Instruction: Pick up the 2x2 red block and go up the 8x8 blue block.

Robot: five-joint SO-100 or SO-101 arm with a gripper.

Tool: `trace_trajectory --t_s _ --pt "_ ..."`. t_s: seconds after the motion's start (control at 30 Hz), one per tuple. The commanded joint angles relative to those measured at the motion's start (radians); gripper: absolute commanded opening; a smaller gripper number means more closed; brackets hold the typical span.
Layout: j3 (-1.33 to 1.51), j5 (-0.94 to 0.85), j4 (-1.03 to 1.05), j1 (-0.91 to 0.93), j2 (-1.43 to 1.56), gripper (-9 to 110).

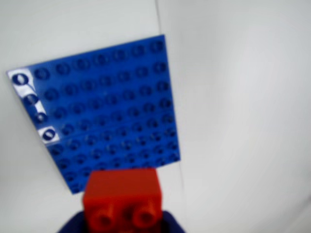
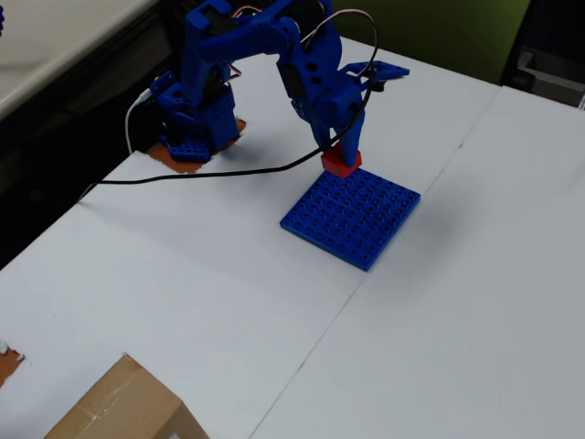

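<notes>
The 2x2 red block [image 2: 341,163] hangs in my blue gripper [image 2: 340,155], which is shut on it, just over the far edge of the 8x8 blue block [image 2: 352,218]. In the wrist view the red block [image 1: 122,198] fills the bottom centre with two studs facing the camera. The blue plate [image 1: 102,111] spreads out beyond it on the white table. I cannot tell whether the red block touches the plate or floats slightly above it. The gripper fingers are mostly hidden behind the block in the wrist view.
My arm's base [image 2: 194,137] stands at the back left with a black cable [image 2: 210,174] running across the table. A cardboard box [image 2: 123,407] sits at the front left edge. A seam [image 2: 320,338] divides the white table panels.
</notes>
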Motion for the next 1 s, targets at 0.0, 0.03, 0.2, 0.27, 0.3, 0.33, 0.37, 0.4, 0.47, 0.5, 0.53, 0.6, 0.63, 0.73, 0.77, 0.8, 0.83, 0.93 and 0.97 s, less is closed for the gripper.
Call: trace_trajectory --t_s 0.0,0.03,0.2,0.27,0.3,0.33,0.37,0.4,0.47,0.5,0.53,0.6,0.63,0.73,0.77,0.8,0.83,0.93,0.97 --pt "-0.044 -0.005 -0.017 -0.028 0.000 0" --pt "-0.044 -0.008 -0.017 -0.031 -0.003 0" --pt "-0.044 -0.041 -0.006 -0.037 -0.015 0" --pt "-0.044 -0.048 0.005 -0.037 -0.012 0" --pt "-0.044 -0.048 0.011 -0.037 -0.011 0" --pt "-0.044 -0.051 0.011 -0.037 -0.011 0" --pt "-0.044 -0.054 0.011 -0.037 -0.011 0" --pt "-0.044 -0.058 0.011 -0.037 -0.011 0" --pt "-0.044 -0.057 0.009 -0.038 -0.009 0" --pt "-0.044 -0.058 0.008 -0.038 -0.008 0" --pt "-0.044 -0.060 0.006 -0.038 -0.008 0" --pt "-0.044 -0.071 0.006 -0.040 -0.008 0" --pt "-0.044 -0.077 0.006 -0.040 -0.008 0" --pt "-0.044 -0.098 0.005 -0.040 -0.011 0" --pt "-0.044 -0.103 0.008 -0.040 -0.011 0" --pt "-0.044 -0.110 0.008 -0.038 -0.011 0" --pt "-0.046 -0.115 0.009 -0.038 -0.011 0" --pt "-0.048 -0.124 0.011 -0.038 -0.012 0" --pt "-0.048 -0.130 0.009 -0.038 -0.012 0"
